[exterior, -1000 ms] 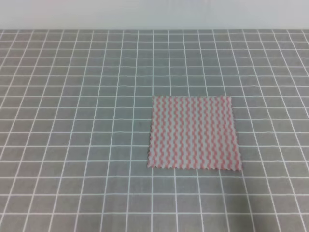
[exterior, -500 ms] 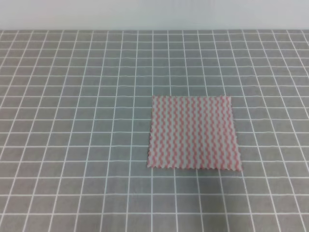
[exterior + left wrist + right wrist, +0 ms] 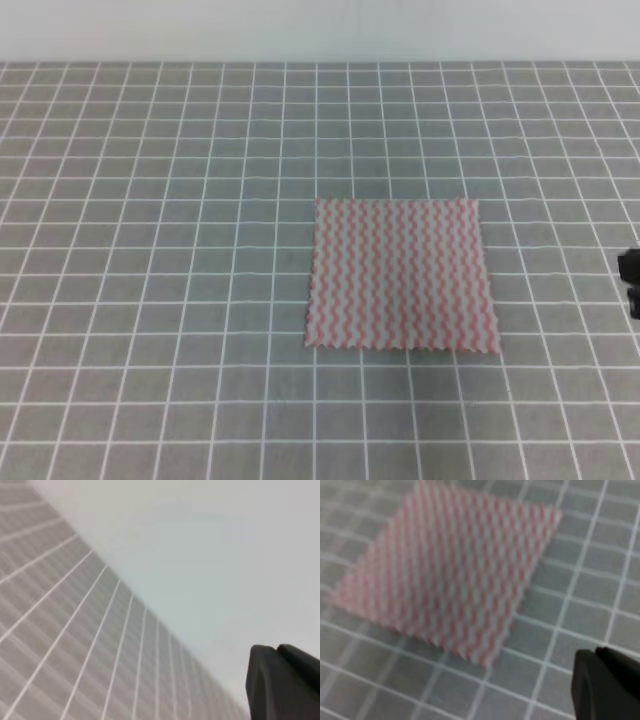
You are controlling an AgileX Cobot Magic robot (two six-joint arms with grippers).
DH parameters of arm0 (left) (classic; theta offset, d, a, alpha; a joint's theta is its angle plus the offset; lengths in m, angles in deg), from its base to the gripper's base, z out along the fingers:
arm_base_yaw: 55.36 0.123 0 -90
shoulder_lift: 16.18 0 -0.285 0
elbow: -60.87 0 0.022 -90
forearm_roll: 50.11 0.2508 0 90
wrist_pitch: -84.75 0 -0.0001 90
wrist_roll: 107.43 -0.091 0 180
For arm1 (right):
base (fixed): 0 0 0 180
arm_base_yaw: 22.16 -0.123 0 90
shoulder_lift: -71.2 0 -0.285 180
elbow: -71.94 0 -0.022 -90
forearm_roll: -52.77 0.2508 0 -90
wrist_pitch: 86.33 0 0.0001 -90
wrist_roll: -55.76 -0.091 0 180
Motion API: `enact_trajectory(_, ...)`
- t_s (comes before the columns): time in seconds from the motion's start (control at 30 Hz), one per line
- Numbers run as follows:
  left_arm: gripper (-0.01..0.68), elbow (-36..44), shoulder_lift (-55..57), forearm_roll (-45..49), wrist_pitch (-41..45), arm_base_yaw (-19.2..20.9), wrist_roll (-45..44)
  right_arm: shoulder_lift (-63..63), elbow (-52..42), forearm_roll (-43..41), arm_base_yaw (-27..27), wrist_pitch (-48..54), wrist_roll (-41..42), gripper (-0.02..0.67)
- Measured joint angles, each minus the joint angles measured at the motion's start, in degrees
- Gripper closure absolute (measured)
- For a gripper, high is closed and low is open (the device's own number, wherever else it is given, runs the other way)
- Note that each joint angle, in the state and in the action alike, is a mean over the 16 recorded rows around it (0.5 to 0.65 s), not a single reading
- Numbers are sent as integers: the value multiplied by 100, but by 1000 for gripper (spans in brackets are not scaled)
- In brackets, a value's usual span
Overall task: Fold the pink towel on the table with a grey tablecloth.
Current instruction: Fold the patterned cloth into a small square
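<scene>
While the pink towel [image 3: 401, 274] lies flat and unfolded right of centre on the grey tablecloth [image 3: 150, 250], the right gripper [image 3: 631, 280] shows at the right edge; jaw opening indeterminable.

The pink towel [image 3: 402, 274] lies flat on the counter [image 3: 150, 250]; the right gripper [image 3: 630, 280] pokes in at 3 o'clock.

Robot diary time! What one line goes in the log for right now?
phase: approach | pink towel: flat, unfolded on grey tablecloth | right gripper: at right edge, apart from towel | left gripper: away from towel
</scene>
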Motion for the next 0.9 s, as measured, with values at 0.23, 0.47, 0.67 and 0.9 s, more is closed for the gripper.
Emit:
enact_trajectory(0.23,675,-1,20,-510,-479,0,417,667,52,199,-1,-167,-114,666)
enact_trajectory(0.47,675,-206,316,-769,-73,2,300,1382,127,1028,-1,-230,18,666)
enact_trajectory(0.67,675,-854,1172,-1015,773,1,-418,1988,394,1295,-4,37,159,666)
enact_trajectory(0.9,675,-2137,3091,-1488,1658,1,-2107,2525,766,796,-97,417,74,666)
